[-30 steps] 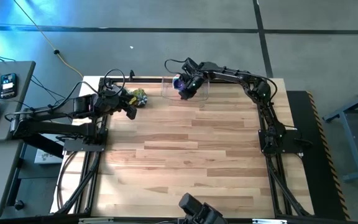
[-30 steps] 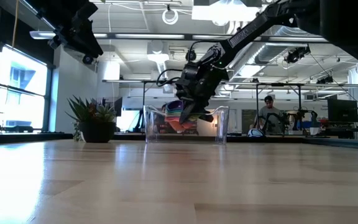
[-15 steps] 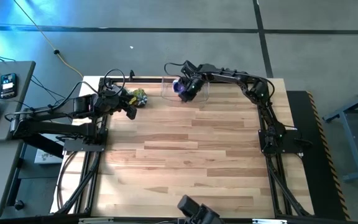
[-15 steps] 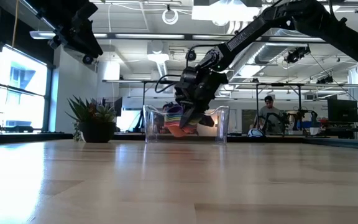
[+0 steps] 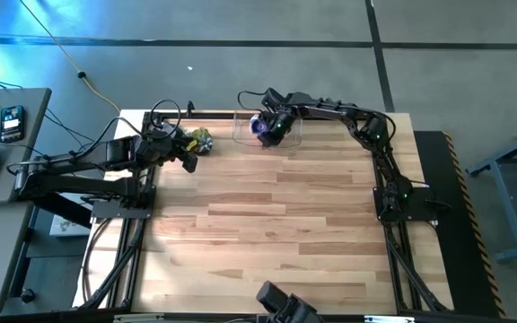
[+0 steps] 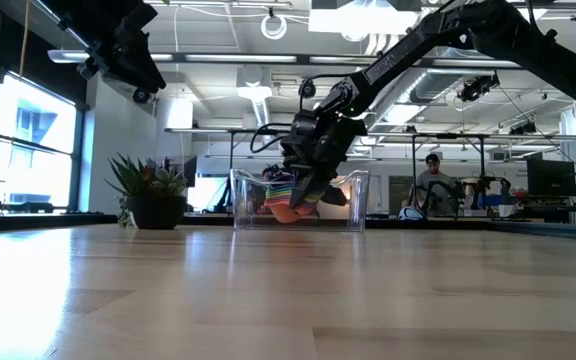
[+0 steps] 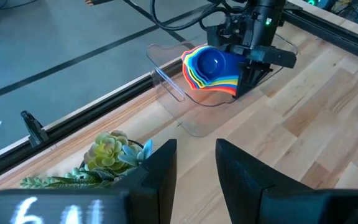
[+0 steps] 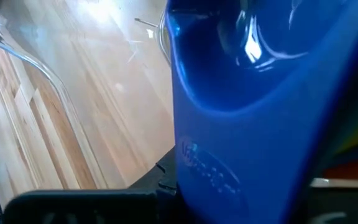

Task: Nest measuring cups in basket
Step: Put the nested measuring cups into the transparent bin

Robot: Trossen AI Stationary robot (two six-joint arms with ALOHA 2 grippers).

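The wooden worktop [image 5: 267, 224] is bare across its near part. Farther back, on the left side, the left gripper [image 5: 189, 161] hangs above the boards with its two dark fingers [image 7: 244, 174] spread apart and holding nothing. Just behind it sits a small spiky green plant [image 5: 200, 140] in a dark pot, close to the back edge. Along that same back edge, more to the middle, stands the basket [image 5: 240, 127], a clear bin you can see right through. The right arm reaches across from the right side of the worktop, and the right gripper [image 5: 270, 127] is down over the basket. It is clamped on the measuring cups [image 7: 211, 67], which sit one inside another in a bright stack, with the blue one on the inside and red, orange, yellow and green rims showing around it. From the low view the stack [image 6: 286, 195] hangs inside the basket's clear walls [image 6: 353, 205], tipped to one side. I cannot tell if the stack touches the basket floor. Far behind the worktop, a person [image 6: 431, 185] is in the room.
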